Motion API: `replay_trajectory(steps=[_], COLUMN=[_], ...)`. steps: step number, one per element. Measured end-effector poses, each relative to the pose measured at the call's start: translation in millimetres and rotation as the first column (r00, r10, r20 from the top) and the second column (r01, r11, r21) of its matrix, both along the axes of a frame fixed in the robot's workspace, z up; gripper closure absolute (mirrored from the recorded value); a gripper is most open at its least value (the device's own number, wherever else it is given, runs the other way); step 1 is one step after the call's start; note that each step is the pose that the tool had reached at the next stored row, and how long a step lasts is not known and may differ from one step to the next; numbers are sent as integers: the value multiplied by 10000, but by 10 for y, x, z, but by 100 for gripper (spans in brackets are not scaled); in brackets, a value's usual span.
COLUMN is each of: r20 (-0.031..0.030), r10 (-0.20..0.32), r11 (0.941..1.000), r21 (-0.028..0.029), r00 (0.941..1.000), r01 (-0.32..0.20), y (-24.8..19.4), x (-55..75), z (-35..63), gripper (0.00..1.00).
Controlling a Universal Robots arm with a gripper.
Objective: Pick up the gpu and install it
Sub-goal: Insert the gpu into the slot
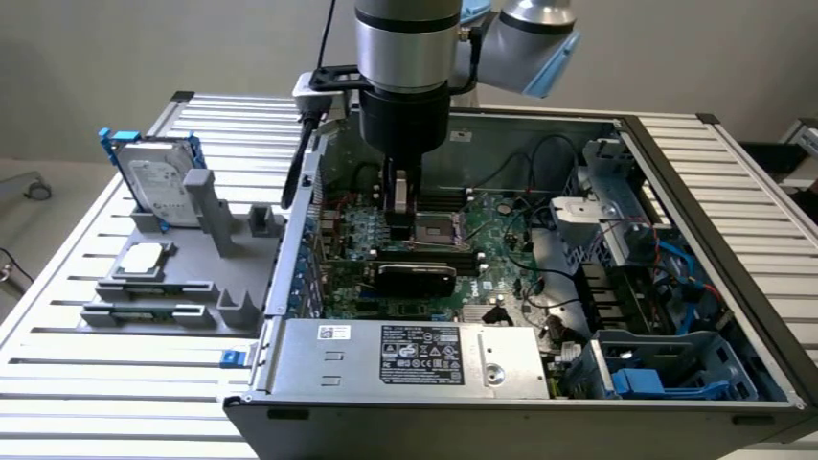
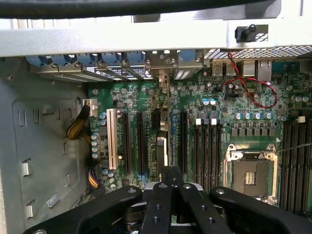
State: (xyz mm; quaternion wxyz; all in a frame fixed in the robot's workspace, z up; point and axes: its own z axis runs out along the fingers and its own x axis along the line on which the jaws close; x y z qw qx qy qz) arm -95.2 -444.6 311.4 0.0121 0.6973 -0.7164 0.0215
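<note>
"Where did the computer case (image 1: pixel 715 192) sit?"

"Lid off on the slatted surface (image 1: pixel 102 383), so the arm could come straight down onto the motherboard (image 1: pixel 492 225)."

"And the gpu (image 2: pixel 165 112)?"

"On edge over the expansion slots, bracket end at the case's rear wall, to line up with a slot. I couldn't tell if it was seated."

"The pincer (image 2: pixel 170 170)?"

"Clear of the card's top edge, it seemed."

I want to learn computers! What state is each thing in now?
Grey metal computer case, open, lying flat.
Small green-and-black gpu card, upright on edge on the motherboard.
Square metal processor socket, bare, no cooler.
Silver hard drive in blue frame, standing in grey holder.
Black robot gripper, inside the case.
</note>
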Motion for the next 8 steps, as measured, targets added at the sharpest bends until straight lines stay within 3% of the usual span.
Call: replay_trajectory(steps=[8], r20=[0], r10=[0], r11=[10000], r21=[11], r00=[10000], r01=[0], y=[0], x=[0], z=[0], gripper=[89])
